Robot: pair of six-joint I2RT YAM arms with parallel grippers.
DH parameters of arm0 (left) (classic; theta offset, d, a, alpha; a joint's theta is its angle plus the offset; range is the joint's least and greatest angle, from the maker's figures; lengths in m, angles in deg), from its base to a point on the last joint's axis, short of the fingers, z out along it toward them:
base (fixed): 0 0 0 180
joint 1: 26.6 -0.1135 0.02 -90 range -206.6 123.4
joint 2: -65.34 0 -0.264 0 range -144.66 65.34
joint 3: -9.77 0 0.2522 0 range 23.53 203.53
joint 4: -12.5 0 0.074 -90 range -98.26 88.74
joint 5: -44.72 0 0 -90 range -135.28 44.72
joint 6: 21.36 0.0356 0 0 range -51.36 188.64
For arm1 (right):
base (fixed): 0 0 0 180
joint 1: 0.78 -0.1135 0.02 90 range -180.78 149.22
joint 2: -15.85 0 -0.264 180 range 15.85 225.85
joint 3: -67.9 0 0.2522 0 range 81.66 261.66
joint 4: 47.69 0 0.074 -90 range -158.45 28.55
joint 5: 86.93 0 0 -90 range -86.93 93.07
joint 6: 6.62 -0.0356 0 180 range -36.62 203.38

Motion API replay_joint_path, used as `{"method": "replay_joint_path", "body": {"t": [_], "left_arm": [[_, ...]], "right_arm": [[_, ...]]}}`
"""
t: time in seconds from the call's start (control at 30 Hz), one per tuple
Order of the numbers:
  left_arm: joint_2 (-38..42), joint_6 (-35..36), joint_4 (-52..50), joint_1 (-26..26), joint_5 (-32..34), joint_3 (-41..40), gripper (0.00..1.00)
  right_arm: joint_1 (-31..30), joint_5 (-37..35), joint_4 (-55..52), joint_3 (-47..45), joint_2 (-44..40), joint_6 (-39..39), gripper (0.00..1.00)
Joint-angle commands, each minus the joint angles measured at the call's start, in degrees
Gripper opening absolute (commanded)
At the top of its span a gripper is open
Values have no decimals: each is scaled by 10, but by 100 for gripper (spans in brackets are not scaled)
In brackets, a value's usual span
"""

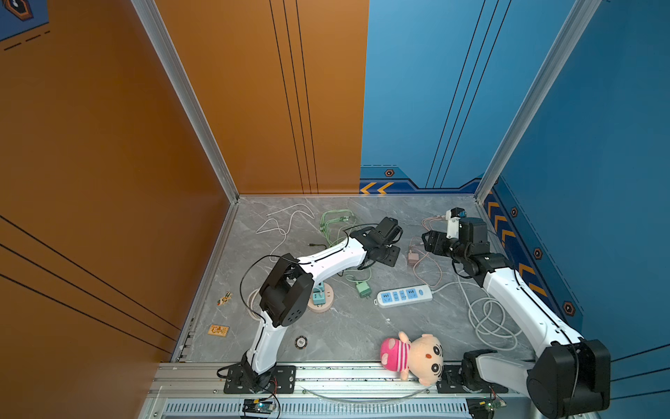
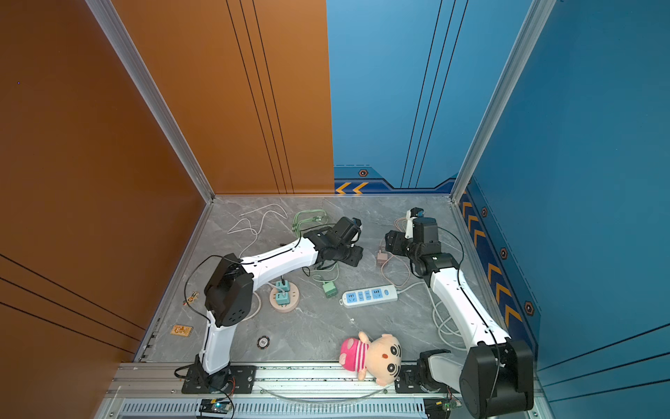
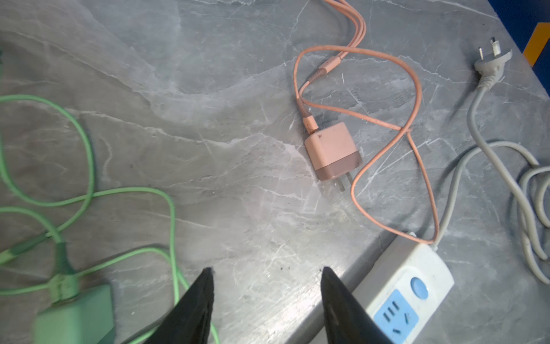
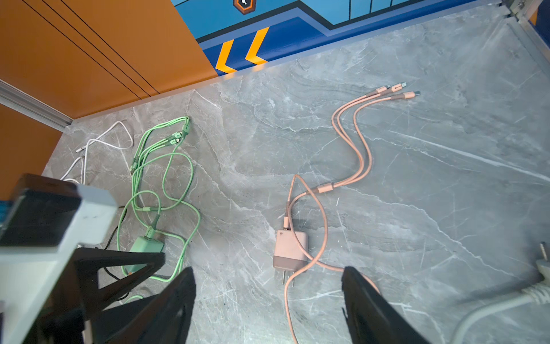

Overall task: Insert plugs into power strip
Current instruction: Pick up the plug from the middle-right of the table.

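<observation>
Right fingers (image 4: 363,300) open, empty. Pink plug (image 4: 290,248) flat on bench (image 4: 416,208) just ahead of them, roughly centred on the gap. Its long axis runs along the line of reach: prongs point back at the fingers, cable end faces away. Pink cable (image 4: 324,226) loops round and crosses right by the prongs, so it is likely to get caught in a grasp.

Left fingers (image 3: 339,300) also open, empty. Pink plug lies further ahead of them and off to one side, prongs angled toward that wrist. Right arm looks better placed for the pick, as a guess.

In both top views pink plug (image 1: 413,258) sits centre-right of frame, between the two sets of fingers, touching neither. Strip (image 1: 404,295) lies below it in frame, near, sockets up and none filled. Plug needs turning prongs-down before it goes in.

Green plug (image 1: 362,289) loose, just left of strip. Teal plugs (image 2: 281,292) already seated in round socket (image 2: 294,304), lower left under left arm. Strip's own cord (image 1: 489,319) coils at the right, under right arm. Toy (image 1: 413,357) at bottom edge, well apart from all this. Nothing blocks the path from pink plug to strip except the trailing cable.
</observation>
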Motion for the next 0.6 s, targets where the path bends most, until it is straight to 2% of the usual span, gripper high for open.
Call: {"method": "replay_joint_path", "body": {"t": [0.0,0.07,0.13,0.17,0.2,0.27,0.33,0.57], "left_arm": [[-38,-40,27,19,-15,38,58],[-62,-51,29,26,-12,60,58],[-84,-70,31,32,-5,81,58],[-93,-79,33,33,-3,88,57],[-102,-88,36,34,-2,94,57],[-114,-98,46,35,3,102,57],[-124,-106,52,36,8,112,56],[-175,-125,51,40,7,162,56]], "right_arm": [[3,-27,-19,11,-8,2,78],[3,-39,-19,9,-10,3,79],[2,-37,-17,8,-15,12,75],[1,-39,-16,8,-18,12,71],[1,-39,-16,8,-21,12,60],[1,-46,-14,4,-30,10,53],[1,-36,-15,3,-37,16,56],[-1,-2,-16,5,-31,14,58]]}}
